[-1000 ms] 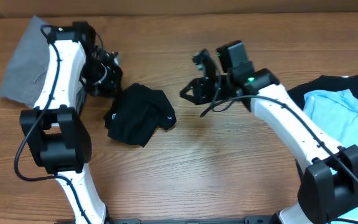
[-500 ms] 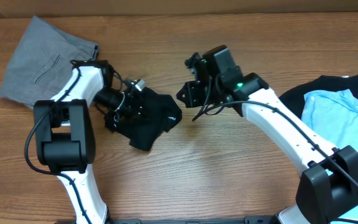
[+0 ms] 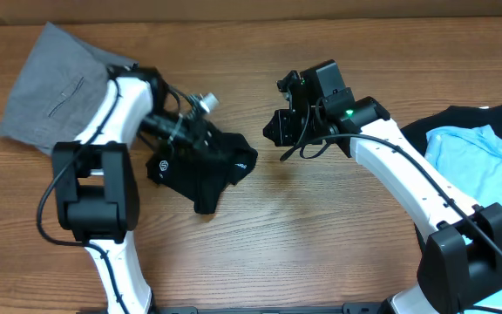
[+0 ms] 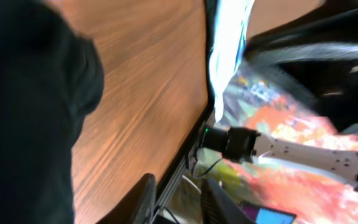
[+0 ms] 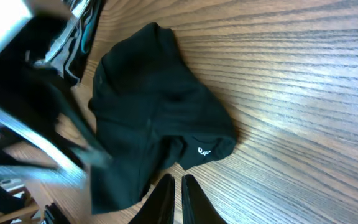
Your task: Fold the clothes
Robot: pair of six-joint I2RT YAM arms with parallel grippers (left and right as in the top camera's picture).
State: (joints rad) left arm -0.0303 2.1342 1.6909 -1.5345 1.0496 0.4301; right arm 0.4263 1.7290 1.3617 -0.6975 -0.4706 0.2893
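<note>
Left arm bends over the desk's left-centre, left gripper (image 3: 202, 139) at the crumpled black garment (image 3: 200, 173). Left wrist view is blurred: fingers (image 4: 143, 198) spread, nothing between them, black cloth beside them. Right gripper (image 3: 274, 133) hangs just right of the garment. Right wrist view shows its fingers (image 5: 164, 190) nearly together and empty. Only the overhead view shows the grey trousers (image 3: 46, 87) at the far-left corner.

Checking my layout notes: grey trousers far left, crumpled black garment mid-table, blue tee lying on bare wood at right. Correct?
Not quite. The overhead view shows the blue tee lying on a black shirt, not bare wood. The grey trousers are far left and the crumpled black garment mid-table, as noted.
</note>
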